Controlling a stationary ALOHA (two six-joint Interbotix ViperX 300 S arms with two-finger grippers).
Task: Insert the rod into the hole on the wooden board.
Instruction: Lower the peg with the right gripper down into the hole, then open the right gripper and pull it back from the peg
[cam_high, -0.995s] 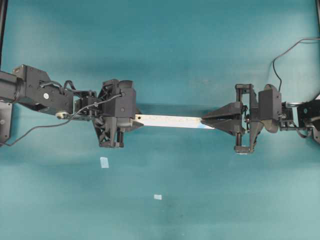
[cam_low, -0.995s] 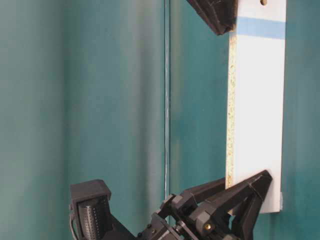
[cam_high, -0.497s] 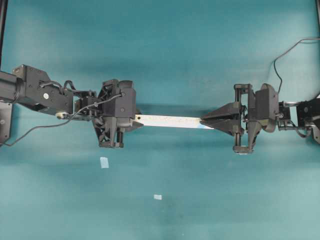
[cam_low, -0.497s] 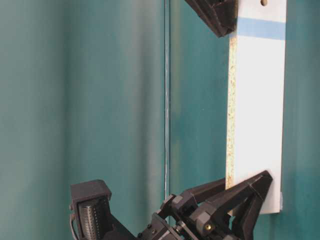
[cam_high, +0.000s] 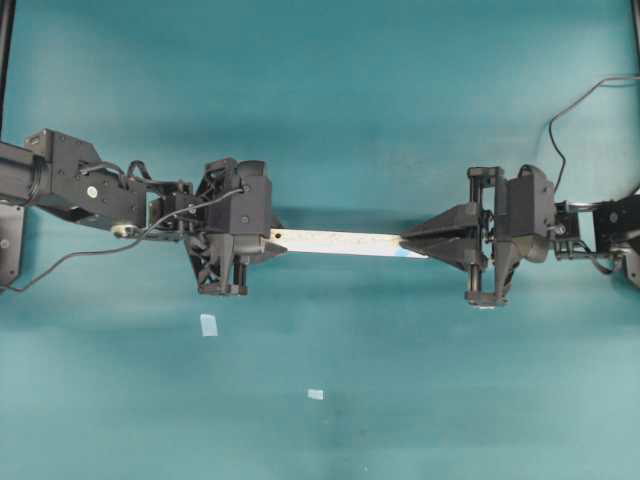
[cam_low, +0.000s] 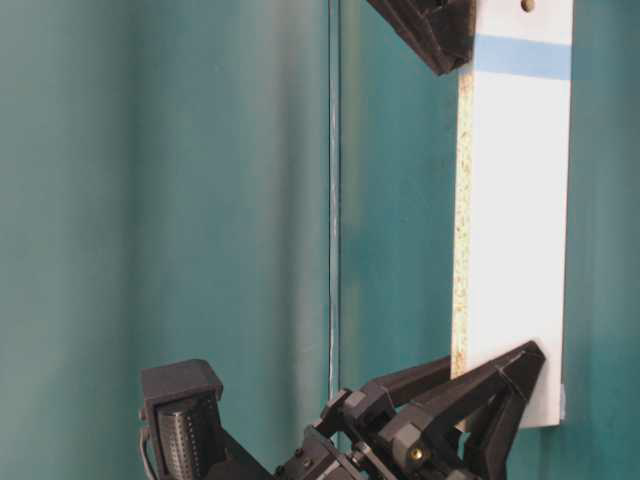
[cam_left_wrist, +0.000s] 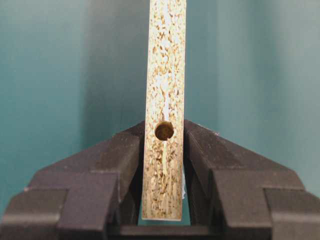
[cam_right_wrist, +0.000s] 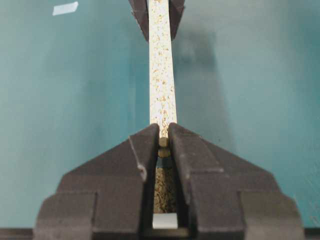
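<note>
The wooden board (cam_high: 340, 242) stands on the table on its narrow side, with the speckled edge up. My left gripper (cam_high: 268, 243) is shut on its plain end, just past a dark hole (cam_left_wrist: 164, 131). At the other end is the light-blue patch (cam_low: 522, 56). There my right gripper (cam_right_wrist: 163, 129) is shut on the rod (cam_right_wrist: 163, 146), a short cream peg standing on the board's (cam_right_wrist: 161, 65) speckled edge. The hole at this end is hidden under the rod and the fingers, so I cannot tell how deep the rod sits.
Two small pale-blue squares (cam_high: 208, 324) (cam_high: 315, 394) lie on the teal table in front of the board. A black cable (cam_high: 570, 110) loops at the right edge. Another small round hole (cam_low: 527, 5) shows in the board's white face above the blue band.
The right arm's wrist housing has shifted slightly to the left. The board, the rod and both grips look the same.
</note>
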